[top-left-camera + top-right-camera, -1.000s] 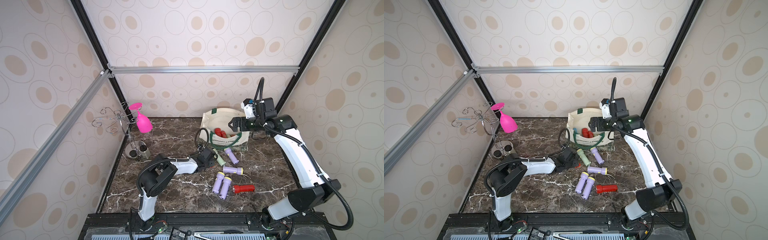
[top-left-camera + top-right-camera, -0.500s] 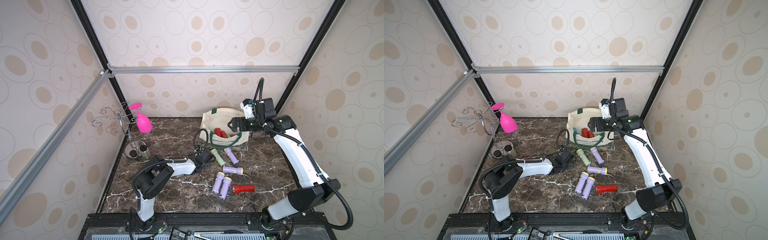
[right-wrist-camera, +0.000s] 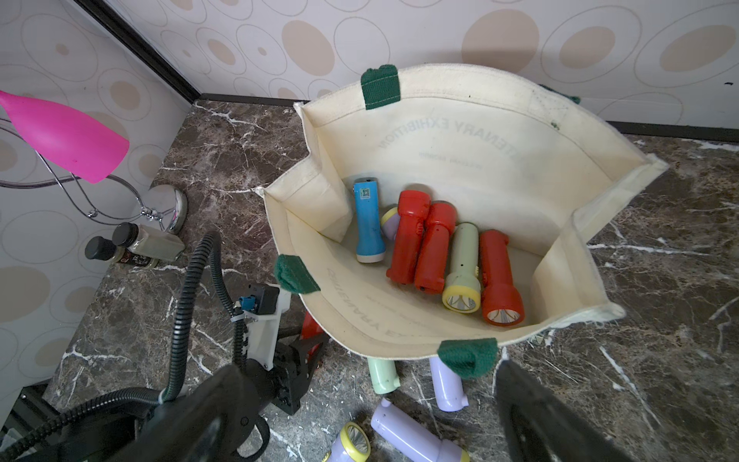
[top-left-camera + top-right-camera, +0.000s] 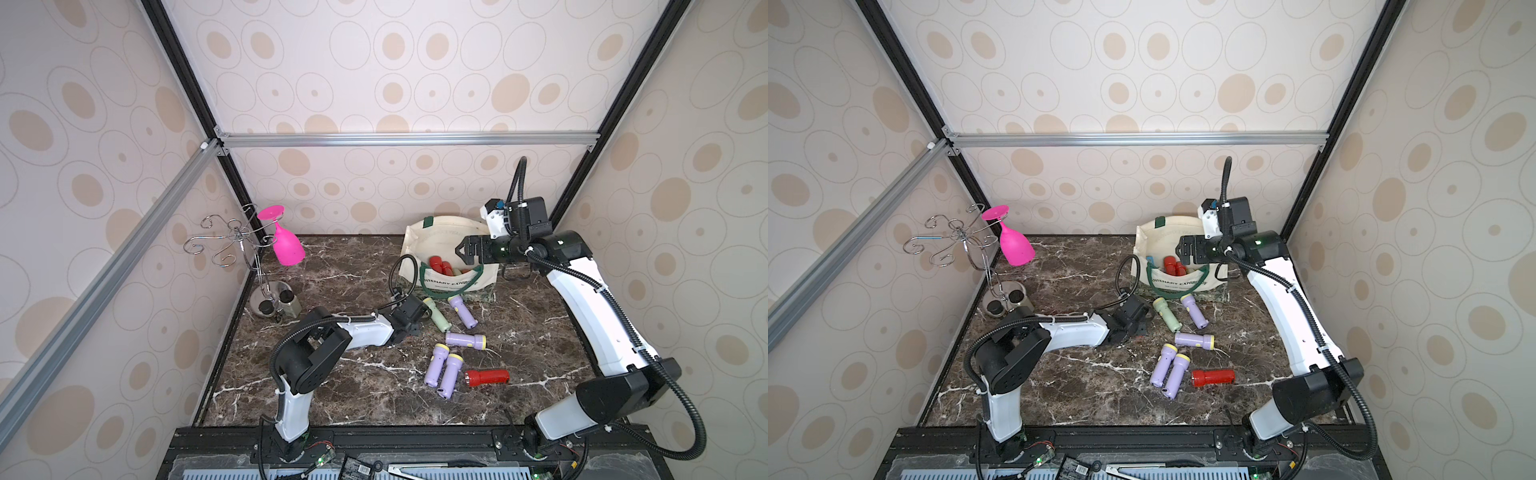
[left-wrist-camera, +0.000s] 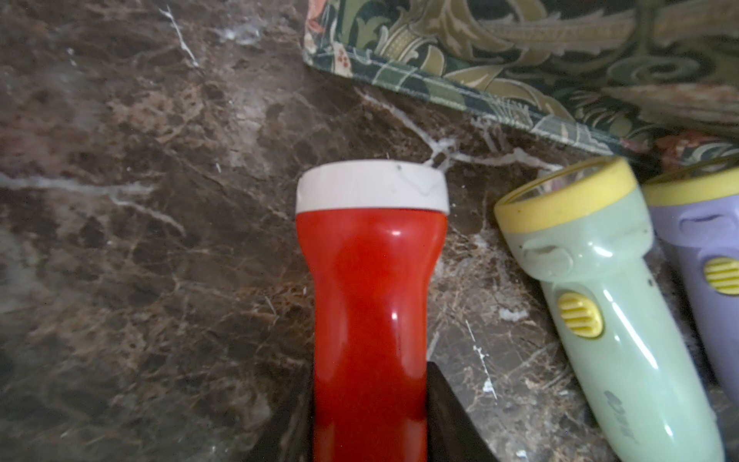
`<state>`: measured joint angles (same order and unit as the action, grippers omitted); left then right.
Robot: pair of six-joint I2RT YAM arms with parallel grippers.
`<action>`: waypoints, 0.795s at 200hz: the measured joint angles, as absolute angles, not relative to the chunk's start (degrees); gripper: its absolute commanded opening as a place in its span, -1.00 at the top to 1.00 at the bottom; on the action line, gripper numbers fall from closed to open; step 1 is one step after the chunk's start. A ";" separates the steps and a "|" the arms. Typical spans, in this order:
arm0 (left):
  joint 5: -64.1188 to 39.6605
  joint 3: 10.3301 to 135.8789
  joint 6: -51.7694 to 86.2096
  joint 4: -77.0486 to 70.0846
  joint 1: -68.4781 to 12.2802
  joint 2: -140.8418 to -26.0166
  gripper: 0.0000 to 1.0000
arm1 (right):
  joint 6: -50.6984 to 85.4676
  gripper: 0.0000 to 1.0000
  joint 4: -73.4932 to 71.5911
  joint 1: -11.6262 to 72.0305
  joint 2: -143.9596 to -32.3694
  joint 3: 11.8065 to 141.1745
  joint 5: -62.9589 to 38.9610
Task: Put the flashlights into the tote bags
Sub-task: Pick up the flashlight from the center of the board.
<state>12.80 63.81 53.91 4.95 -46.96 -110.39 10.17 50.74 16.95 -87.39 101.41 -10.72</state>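
Observation:
My left gripper point(image 5: 370, 380) lies low on the marble in front of the tote bag point(image 4: 440, 241), shut on a red flashlight point(image 5: 372, 280) with a white head ring. A pale green flashlight point(image 5: 600, 304) and a lilac one point(image 5: 712, 260) lie beside it. In both top views that gripper point(image 4: 415, 322) hides the red flashlight. My right gripper point(image 4: 465, 251) hovers open and empty over the bag's mouth point(image 3: 440, 120). Inside are a blue flashlight point(image 3: 368, 220), three red ones point(image 3: 436, 248) and a pale green one point(image 3: 464, 268). More lilac flashlights point(image 4: 465, 340) and a red one point(image 4: 488, 378) lie loose on the table.
A chrome rack point(image 4: 237, 237) holding a pink goblet point(image 4: 284, 245) stands at the back left, with small dark-capped bottles point(image 4: 286, 301) at its base. Patterned walls and black frame posts close in the table on three sides.
My left gripper has closed onto the red flashlight, and its arm has settled a little lower and to the left. The right arm has held still above the bag.

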 measured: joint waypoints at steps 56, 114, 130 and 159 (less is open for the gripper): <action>10.66 57.84 54.57 3.25 -45.28 -105.32 0.76 | 11.73 -1.00 50.54 16.95 -83.96 98.37 -13.41; 5.19 51.20 52.12 -1.43 -43.92 -89.30 0.78 | 14.11 -0.98 50.00 16.95 -80.18 94.00 -21.71; 2.98 50.09 50.78 -4.49 -43.70 -84.95 0.78 | 14.98 -0.98 49.21 16.97 -79.37 92.90 -25.02; -0.67 49.63 48.27 -9.47 -43.59 -79.26 0.76 | 16.78 -0.98 46.37 16.97 -78.74 90.76 -31.40</action>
